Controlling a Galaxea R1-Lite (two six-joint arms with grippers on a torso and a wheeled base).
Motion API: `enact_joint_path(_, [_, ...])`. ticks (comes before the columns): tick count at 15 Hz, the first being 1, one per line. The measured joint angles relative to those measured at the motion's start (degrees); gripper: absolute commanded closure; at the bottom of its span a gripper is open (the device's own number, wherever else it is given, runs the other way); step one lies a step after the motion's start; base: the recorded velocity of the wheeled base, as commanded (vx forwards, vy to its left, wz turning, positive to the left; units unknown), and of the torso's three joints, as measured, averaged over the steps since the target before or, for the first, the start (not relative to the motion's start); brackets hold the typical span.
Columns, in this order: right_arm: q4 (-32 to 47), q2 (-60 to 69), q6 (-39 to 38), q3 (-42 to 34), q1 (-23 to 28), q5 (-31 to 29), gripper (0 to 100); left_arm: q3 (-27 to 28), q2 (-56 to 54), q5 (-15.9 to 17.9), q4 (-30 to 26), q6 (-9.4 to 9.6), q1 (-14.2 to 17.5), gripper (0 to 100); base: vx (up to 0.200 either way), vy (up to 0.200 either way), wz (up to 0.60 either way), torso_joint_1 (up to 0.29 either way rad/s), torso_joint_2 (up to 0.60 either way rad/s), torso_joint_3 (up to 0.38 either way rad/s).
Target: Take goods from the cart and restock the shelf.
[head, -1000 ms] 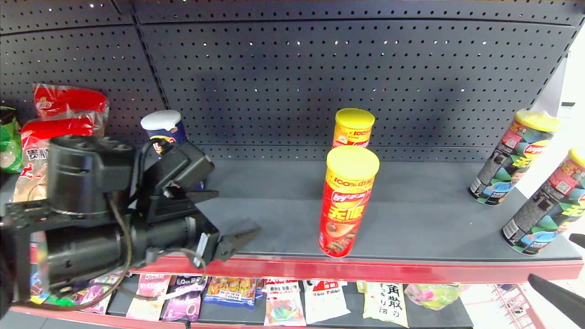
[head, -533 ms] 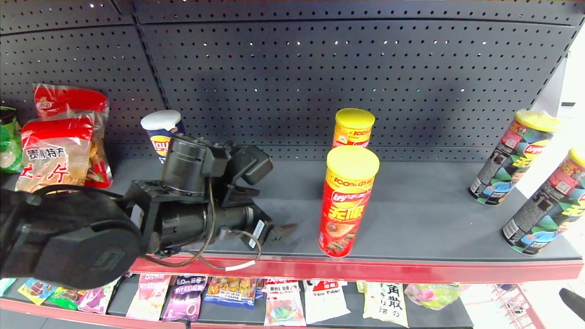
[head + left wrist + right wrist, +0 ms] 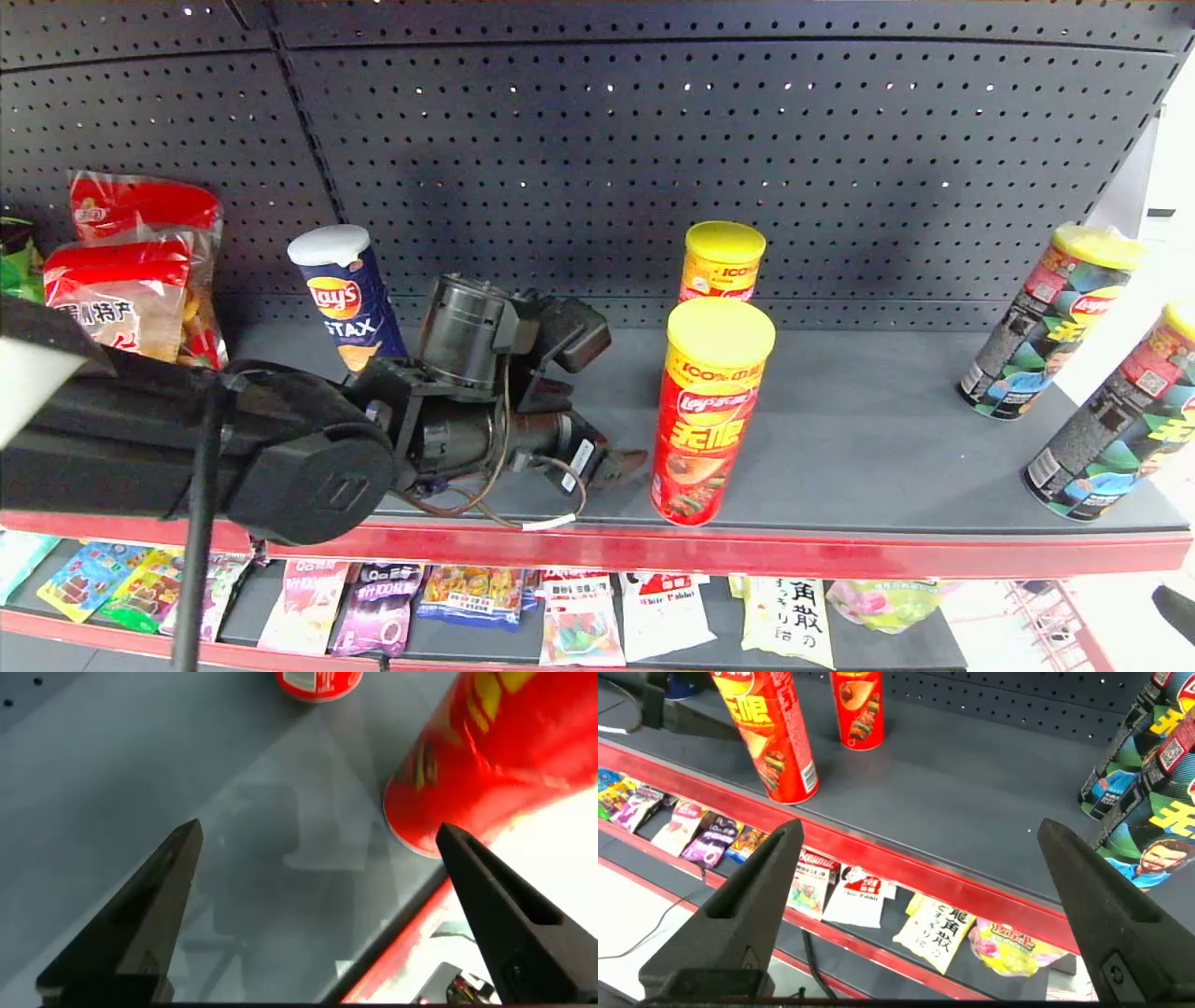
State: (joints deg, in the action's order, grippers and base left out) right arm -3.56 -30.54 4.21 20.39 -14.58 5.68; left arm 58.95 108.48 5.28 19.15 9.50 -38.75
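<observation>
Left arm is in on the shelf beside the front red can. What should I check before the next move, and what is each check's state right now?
1. Left gripper open and empty: ok.
2. Front red can upright on the shelf: ok.
3. Front red can centred in the left gripper's gap: not ok; it stands close to one finger.
4. Left gripper touching that can: cannot tell.
5. Rear red can clear of the left gripper: ok.
6. Right gripper open and empty, out in front of the shelf: ok.
</observation>
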Motion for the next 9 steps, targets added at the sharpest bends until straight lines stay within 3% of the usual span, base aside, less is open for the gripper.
enact_joint_path(9, [0.0,-0.07,-0.44,0.0,0.0,0.0,0,3.64,3.25,0.07,-0.18,-0.02,-0.52,0,0.0,0.0,0.0,0.0,0.0,0.0])
